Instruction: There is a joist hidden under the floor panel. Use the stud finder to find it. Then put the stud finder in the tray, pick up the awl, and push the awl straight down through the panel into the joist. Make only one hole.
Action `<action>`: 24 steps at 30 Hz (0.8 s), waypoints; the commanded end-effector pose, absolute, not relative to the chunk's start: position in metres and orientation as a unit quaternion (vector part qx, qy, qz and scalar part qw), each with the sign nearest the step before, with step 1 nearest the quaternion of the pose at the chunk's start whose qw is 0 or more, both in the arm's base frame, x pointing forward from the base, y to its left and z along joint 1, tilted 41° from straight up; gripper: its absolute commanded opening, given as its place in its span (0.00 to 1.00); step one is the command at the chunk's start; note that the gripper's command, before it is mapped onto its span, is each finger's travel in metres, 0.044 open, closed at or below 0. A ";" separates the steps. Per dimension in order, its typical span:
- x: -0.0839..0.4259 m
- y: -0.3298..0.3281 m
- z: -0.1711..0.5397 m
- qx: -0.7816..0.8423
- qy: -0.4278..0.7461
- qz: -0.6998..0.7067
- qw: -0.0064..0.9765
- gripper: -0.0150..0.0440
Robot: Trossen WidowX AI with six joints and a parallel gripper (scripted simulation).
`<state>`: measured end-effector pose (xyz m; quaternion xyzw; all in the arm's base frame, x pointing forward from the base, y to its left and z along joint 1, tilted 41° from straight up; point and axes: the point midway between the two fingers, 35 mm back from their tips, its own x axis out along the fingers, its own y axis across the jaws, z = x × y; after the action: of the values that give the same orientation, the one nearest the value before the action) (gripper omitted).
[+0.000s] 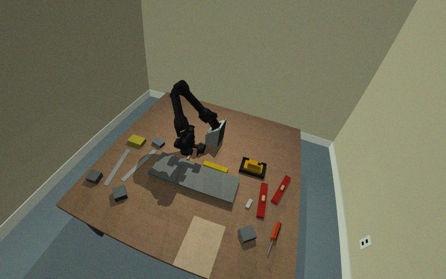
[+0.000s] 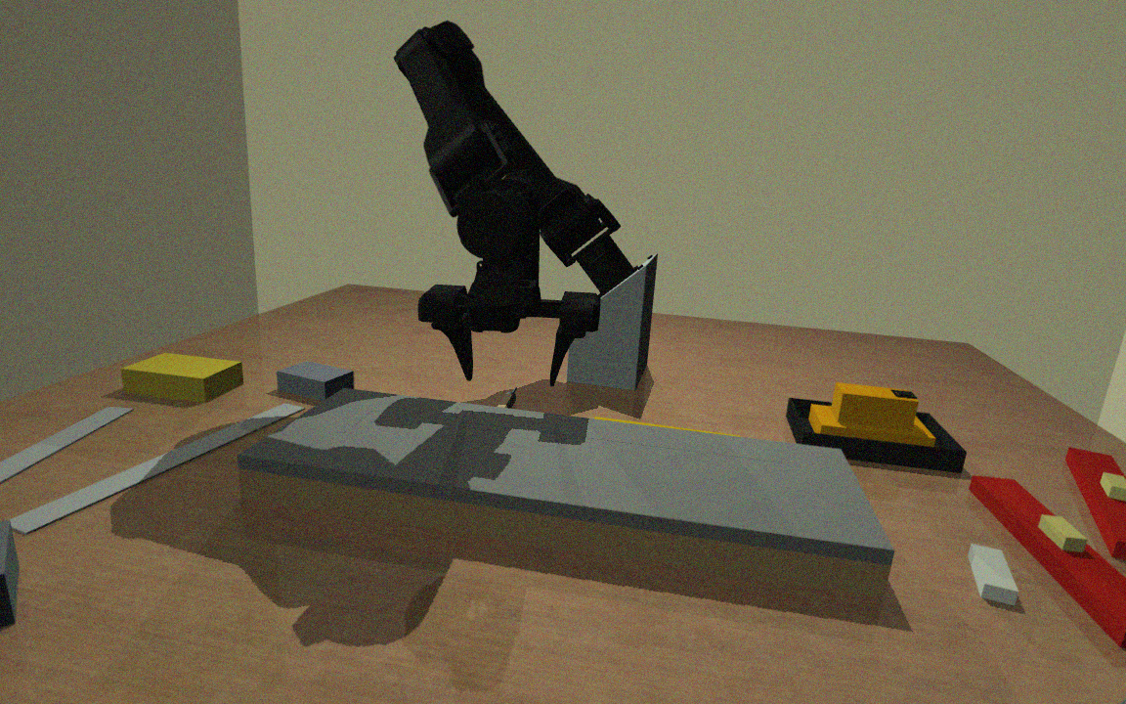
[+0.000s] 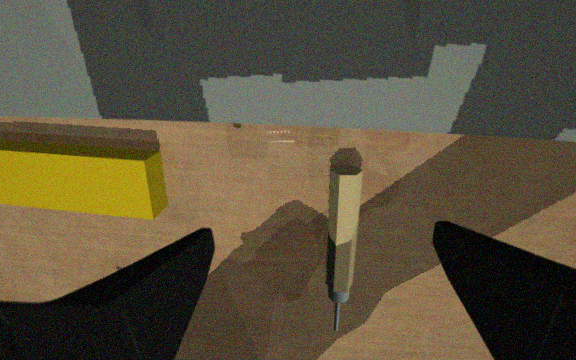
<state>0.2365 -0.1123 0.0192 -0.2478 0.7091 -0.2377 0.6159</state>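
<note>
The floor panel (image 1: 210, 184) (image 2: 680, 481) (image 3: 153, 60) is plain grey on top. Behind it in the exterior view, the awl (image 1: 188, 157) (image 3: 346, 210) has a pale tan handle and a grey shank, and the bar (image 1: 215, 166) (image 3: 63, 180) is solid yellow. Right of the panel, the stud finder (image 1: 254, 165) (image 2: 873, 409) is orange-yellow with a black square mark, the tray (image 1: 251, 174) (image 2: 904, 453) black, and both spirit levels (image 1: 262, 208) (image 2: 1101, 587) red with pale yellow blocks.
</note>
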 end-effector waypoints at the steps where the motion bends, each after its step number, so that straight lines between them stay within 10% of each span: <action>1: 0.228 -0.120 0.025 -0.240 0.706 -0.259 0.615 1.00; 24: 0.229 -0.138 0.011 -0.240 0.706 -0.258 0.615 1.00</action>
<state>0.2315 -0.1345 0.0171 -0.2365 0.7012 -0.2601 0.6203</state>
